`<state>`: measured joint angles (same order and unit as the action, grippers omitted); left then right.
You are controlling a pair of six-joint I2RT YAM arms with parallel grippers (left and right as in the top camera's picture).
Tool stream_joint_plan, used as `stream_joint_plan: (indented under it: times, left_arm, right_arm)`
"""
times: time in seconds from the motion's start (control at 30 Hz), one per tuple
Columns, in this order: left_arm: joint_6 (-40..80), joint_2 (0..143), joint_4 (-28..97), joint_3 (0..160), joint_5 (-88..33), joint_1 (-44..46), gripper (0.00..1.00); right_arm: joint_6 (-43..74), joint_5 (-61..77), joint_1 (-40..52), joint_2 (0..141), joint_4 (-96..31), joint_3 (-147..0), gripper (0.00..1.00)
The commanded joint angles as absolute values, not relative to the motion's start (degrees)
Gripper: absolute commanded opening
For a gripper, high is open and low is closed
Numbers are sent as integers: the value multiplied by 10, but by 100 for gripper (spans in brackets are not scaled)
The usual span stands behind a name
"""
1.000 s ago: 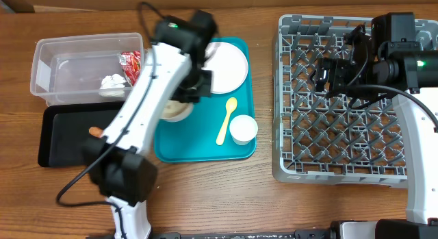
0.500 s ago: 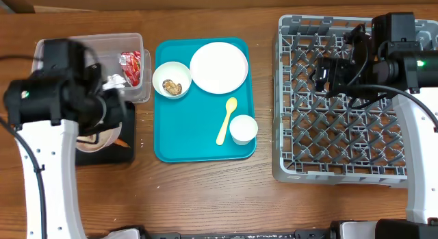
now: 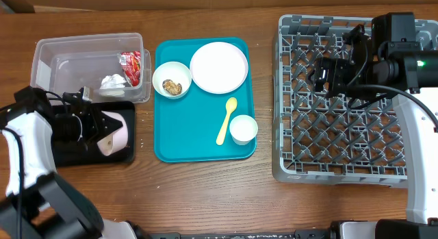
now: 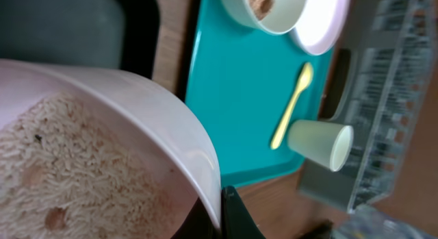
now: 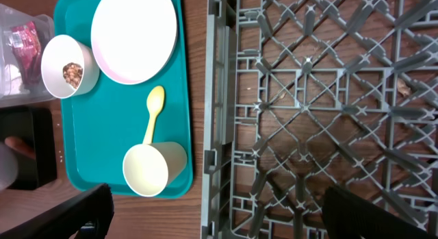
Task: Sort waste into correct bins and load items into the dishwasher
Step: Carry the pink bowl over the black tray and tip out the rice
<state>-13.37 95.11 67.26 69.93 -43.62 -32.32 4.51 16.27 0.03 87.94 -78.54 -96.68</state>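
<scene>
The grey dish rack (image 3: pixel 308 150) fills the right of the bench. Your right gripper (image 3: pixel 327 76) hovers above it with its jaws wide apart, holding nothing and probably waiting for emptied items. The teal tray (image 3: pixel 198 129) at centre carries the plate (image 3: pixel 219 66), a second bowl (image 3: pixel 171 79) of brownish scraps, the cup (image 3: pixel 243 129) and the yellow spoon (image 3: pixel 226 120). The spoon's long axis runs far to near, with its bowl end toward the plate. At left, over the black tray (image 3: pixel 82 155), your left gripper (image 3: pixel 98 128) has its jaws clamped on the rim of a pale pink bowl (image 3: pixel 115 133). This bowl is tipped steeply on its side, apparently so the rice (image 4: pixel 82 157) slides out.
</scene>
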Motion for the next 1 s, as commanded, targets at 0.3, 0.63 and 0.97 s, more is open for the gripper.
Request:
stream_joint_plan:
  times: [0.3, 0.63, 0.97]
  left_arm:
    - [-234, 1068, 672, 694, -762, -396, 4]
    - [-231, 1068, 732, 695, -865, -454, 4]
    - [-158, 1068, 735, 695, -907, -495, 4]
  right_arm:
    - [49, 168, 1, 880, -799, -968, 100]
    - [49, 169, 1, 880, -800, -968, 100]
    - [49, 169, 1, 880, -803, -968, 100]
